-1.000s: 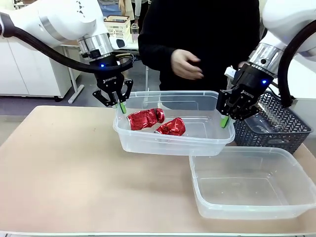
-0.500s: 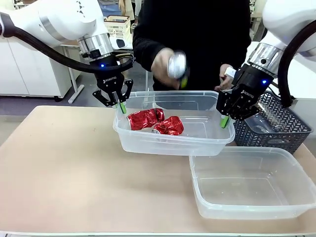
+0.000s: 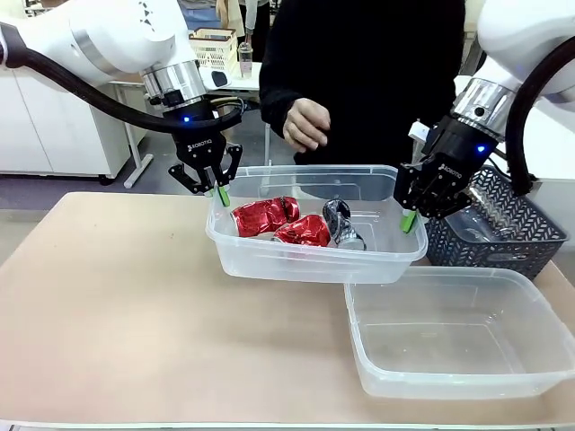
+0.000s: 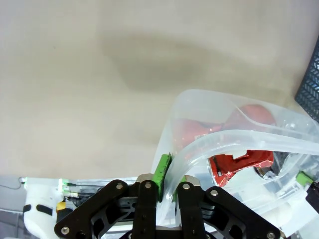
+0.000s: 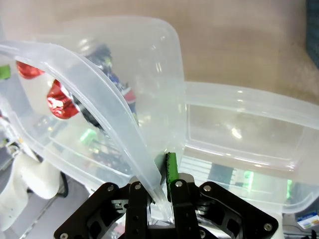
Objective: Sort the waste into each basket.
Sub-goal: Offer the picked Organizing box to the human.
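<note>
Both arms hold one clear basket (image 3: 314,262) above the table. My left gripper (image 3: 217,193) is shut on its left rim (image 4: 224,137), and my right gripper (image 3: 409,218) is shut on its right rim (image 5: 99,94). Inside lie two red foil pieces (image 3: 265,215) (image 3: 305,232) and a dark piece (image 3: 340,223) beside them. The left wrist view shows a red piece (image 4: 239,164) through the wall. A second clear basket (image 3: 368,359) rests on the table at the front right, nothing in it.
The person's hand (image 3: 305,123) hovers above the held basket's far side. A dark lattice basket (image 3: 530,238) with clear plastic inside stands at the right, behind my right gripper. Bare tabletop (image 3: 117,305) lies to the left.
The person's hand brought a dark shiny piece over the held basket and let it go. It now lies next to the red pieces. The hand has drawn back. Both arms stayed put.
</note>
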You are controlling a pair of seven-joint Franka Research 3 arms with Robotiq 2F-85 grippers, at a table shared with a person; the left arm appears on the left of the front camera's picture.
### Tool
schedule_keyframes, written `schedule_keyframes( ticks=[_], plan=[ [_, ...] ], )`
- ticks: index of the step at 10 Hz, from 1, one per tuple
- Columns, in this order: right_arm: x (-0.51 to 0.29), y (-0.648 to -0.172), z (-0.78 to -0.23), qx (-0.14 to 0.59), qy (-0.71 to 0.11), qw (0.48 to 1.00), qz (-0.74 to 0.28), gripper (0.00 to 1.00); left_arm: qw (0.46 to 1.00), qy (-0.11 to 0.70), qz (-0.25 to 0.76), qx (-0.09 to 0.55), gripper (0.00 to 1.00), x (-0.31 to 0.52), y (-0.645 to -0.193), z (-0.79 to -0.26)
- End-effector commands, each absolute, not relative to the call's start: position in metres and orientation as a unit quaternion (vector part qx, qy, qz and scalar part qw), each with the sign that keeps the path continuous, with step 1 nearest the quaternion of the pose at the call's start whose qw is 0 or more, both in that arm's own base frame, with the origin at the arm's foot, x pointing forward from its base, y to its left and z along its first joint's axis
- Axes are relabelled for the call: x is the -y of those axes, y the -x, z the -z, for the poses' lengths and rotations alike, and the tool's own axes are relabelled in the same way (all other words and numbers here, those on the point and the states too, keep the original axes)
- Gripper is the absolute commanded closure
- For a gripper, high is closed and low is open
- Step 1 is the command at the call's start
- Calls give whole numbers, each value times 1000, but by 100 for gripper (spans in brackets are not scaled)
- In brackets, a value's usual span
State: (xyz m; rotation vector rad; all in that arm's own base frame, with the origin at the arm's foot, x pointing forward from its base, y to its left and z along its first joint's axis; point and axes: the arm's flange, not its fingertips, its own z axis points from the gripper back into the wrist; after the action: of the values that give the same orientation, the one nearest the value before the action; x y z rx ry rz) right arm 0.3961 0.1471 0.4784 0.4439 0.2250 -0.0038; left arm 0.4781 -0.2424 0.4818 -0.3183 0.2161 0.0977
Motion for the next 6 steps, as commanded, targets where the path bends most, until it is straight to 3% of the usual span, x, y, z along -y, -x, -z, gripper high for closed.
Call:
schedule_keyframes(
  ticks=[1, 6],
  plan=[
    [-149, -395, -482, -116, -223, 968, -1, 94, 979, 168, -67, -98, 94, 240, -483, -485],
    [-149, -395, -482, -116, -223, 968, -1, 94, 979, 168, -67, -98, 94, 240, -483, -485]
  ],
)
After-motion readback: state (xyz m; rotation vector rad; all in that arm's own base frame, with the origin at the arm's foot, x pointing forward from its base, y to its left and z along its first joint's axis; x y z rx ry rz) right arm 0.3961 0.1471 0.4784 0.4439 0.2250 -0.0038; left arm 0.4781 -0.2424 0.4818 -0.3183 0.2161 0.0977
